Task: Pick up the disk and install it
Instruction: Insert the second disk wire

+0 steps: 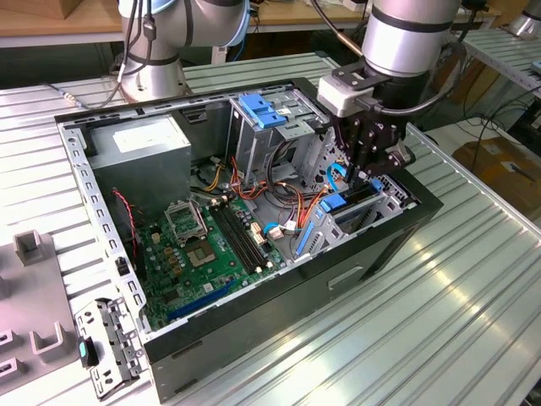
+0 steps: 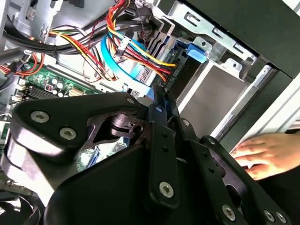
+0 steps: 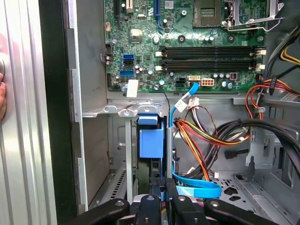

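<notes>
Disk (image 3: 151, 143) slotted in bay beside cables (image 3: 206, 136)

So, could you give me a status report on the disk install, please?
Gripper down at the drive bay. Grey metal disk with blue plastic rails standing in the bay beneath it. Blue flat cable and coloured wires close beside.

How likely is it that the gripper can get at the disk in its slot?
Probably yes: in the first wrist view the gripper hangs right at the disk, standing on edge in its bay. The cables run beside it, not across.
</notes>
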{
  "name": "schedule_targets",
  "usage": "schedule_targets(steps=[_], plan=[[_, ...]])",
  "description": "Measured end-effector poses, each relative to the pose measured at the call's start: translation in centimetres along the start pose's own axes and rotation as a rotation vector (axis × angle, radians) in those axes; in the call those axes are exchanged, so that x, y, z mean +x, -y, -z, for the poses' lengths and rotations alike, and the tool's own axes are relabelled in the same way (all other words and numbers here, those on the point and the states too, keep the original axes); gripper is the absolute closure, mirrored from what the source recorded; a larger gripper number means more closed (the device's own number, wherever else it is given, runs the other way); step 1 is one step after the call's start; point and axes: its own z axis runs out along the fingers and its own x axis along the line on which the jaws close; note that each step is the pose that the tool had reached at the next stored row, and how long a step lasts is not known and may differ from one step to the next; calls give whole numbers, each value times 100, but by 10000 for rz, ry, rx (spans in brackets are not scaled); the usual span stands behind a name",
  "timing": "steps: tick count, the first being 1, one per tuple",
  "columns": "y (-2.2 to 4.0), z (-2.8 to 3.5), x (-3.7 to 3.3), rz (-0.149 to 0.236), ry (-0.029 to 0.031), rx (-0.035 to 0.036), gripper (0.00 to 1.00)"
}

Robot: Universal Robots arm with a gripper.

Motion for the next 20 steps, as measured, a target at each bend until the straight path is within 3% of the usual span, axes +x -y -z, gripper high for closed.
schedule_targets(steps=[1, 3, 12, 20], plan=[[0, -3, 28, -10, 82, 1, 84], [-1, -6, 54, -19, 134, 0, 84], [18, -18, 55, -18, 142, -11, 84], [11, -81, 49, -45, 217, -21, 84]])
